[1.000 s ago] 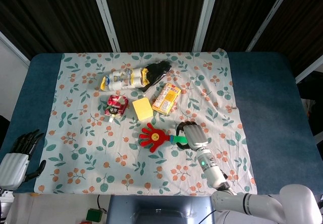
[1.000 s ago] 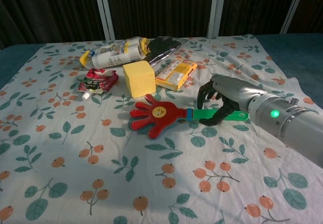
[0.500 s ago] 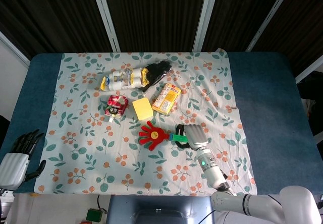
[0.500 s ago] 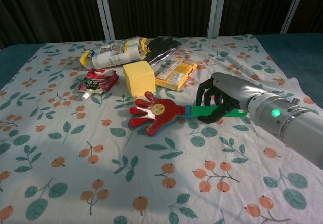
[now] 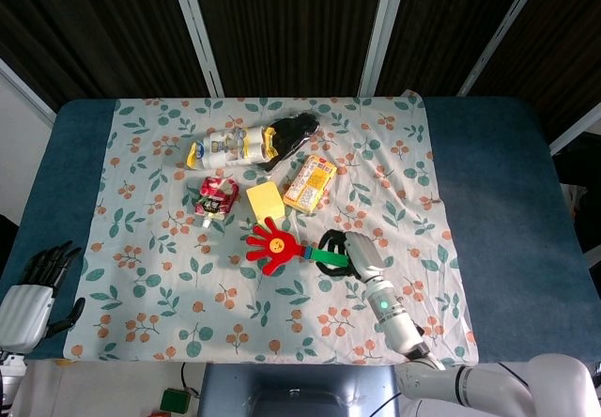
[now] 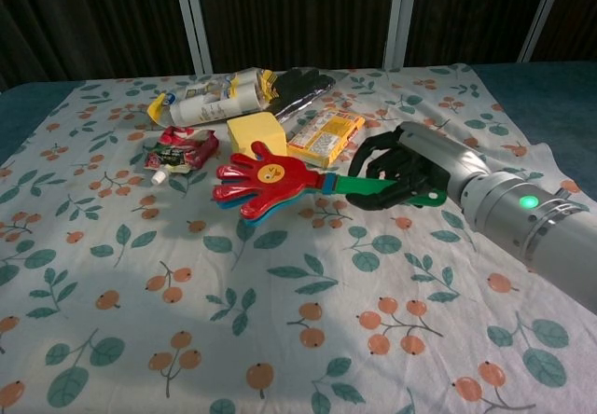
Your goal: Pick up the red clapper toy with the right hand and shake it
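The red clapper toy (image 5: 268,245) (image 6: 262,178) is shaped like a hand with a yellow face and a green handle. My right hand (image 5: 349,251) (image 6: 403,165) grips the green handle and holds the toy lifted off the floral cloth, its red end pointing left. In the chest view the raised toy partly hides the yellow block (image 6: 258,130) behind it. My left hand (image 5: 38,281) rests at the lower left edge of the head view, off the cloth, fingers apart and holding nothing.
Behind the toy lie a yellow block (image 5: 265,197), an orange snack box (image 5: 310,183), a red pouch (image 5: 217,197), a white and yellow bottle (image 5: 228,146) and a black bag (image 5: 293,131). The floral cloth (image 5: 188,285) covers a blue table (image 5: 488,192).
My right hand has closed on the green handle and lifted the clapper off the cloth. The red end has risen and swung left and away from me.
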`<state>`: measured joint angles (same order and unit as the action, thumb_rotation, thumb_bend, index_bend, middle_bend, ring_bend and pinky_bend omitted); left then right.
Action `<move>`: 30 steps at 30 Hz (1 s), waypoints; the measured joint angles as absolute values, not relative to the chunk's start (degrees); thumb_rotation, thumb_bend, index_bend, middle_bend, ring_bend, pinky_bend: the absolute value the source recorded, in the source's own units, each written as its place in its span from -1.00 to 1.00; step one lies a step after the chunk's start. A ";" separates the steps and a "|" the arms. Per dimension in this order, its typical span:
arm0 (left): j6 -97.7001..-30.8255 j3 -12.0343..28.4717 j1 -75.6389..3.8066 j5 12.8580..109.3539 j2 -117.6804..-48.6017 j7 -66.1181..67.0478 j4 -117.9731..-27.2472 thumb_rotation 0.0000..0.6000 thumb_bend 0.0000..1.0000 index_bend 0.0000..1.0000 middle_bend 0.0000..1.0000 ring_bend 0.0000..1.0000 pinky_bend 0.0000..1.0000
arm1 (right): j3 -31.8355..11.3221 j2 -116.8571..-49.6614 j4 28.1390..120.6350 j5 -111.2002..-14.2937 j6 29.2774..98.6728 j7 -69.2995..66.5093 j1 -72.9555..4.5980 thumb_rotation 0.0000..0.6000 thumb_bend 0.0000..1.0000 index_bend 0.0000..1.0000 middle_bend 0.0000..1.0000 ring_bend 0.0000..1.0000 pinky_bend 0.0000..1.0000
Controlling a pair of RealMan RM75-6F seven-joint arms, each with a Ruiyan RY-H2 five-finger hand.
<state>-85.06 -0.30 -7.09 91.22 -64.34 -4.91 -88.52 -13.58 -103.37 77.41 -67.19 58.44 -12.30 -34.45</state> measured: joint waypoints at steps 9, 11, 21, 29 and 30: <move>-84.68 -0.19 -7.13 90.75 -64.46 -4.35 -88.67 1.00 -0.18 -1.00 -1.00 -1.00 -0.81 | -11.68 -98.60 80.78 -83.25 61.85 -47.00 -32.40 1.00 0.11 0.86 0.62 0.70 0.90; -84.52 -0.17 -7.16 90.59 -64.47 -4.16 -88.76 1.00 -0.18 -1.00 -1.00 -1.00 -0.81 | -11.07 -97.42 81.23 -88.54 65.52 -53.67 -31.75 1.00 0.12 0.85 0.62 0.70 0.91; -83.83 -0.01 -7.38 90.02 -64.67 -3.38 -88.89 1.00 -0.19 -1.00 -1.00 -1.00 -0.81 | -13.80 -97.12 85.12 -90.49 86.14 -68.22 -26.20 1.00 0.20 0.85 0.63 0.71 0.92; -84.16 -0.10 -7.24 90.23 -64.65 -3.33 -88.98 1.00 -0.19 -1.00 -1.00 -1.00 -0.81 | -13.48 -98.31 83.81 -87.20 80.71 -51.65 -27.16 1.00 0.21 0.85 0.63 0.71 0.94; -84.24 -0.09 -7.21 90.25 -64.62 -3.42 -88.97 1.00 -0.19 -1.00 -1.00 -1.00 -0.81 | -13.34 -98.19 83.66 -86.83 79.23 -49.49 -27.57 1.00 0.21 0.85 0.63 0.71 0.95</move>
<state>-84.24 -0.09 -7.21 90.25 -64.62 -3.42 -88.97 -13.34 -98.19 83.66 -86.83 79.23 -49.49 -27.57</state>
